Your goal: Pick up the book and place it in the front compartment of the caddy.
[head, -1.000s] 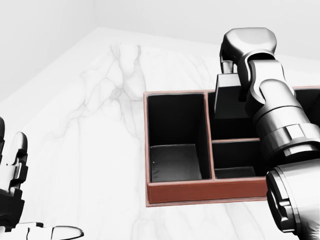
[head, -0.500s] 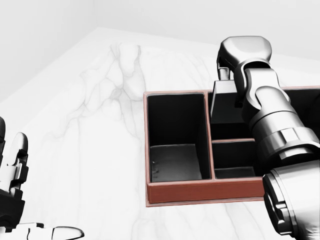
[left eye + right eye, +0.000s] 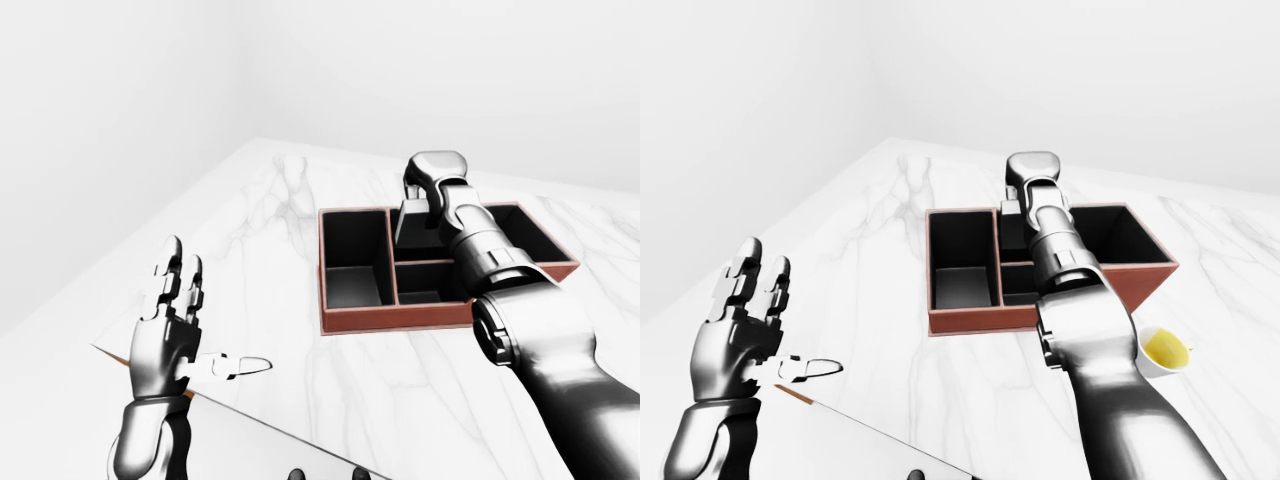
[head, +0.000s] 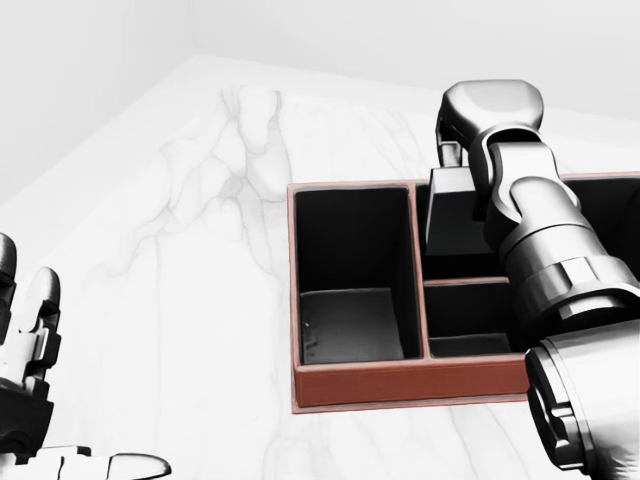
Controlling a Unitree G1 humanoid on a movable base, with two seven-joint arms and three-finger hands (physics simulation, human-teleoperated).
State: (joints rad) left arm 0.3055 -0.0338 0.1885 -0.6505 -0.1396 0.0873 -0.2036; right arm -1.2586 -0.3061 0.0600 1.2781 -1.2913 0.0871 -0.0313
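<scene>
Your right hand (image 4: pixel 492 110) reaches over the caddy (image 3: pixel 440 318), with the dark book (image 4: pixel 455 212) hanging upright just beneath it. Its fingers are hidden behind the wrist and knuckles, so you cannot tell how they sit on the book, though it hangs right at them. Below the fingers, the book's lower edge dips inside the caddy, in the middle section toward the top of the head view, just right of the divider that walls off the long left-hand compartment. Your left hand (image 3: pixel 168 335) is well apart from all this, raised at the lower left with fingers spread wide and holding nothing. Beside your right forearm, on the marble table (image 3: pixel 890 260), stands a small white cup (image 3: pixel 1164 352) with yellow inside.
</scene>
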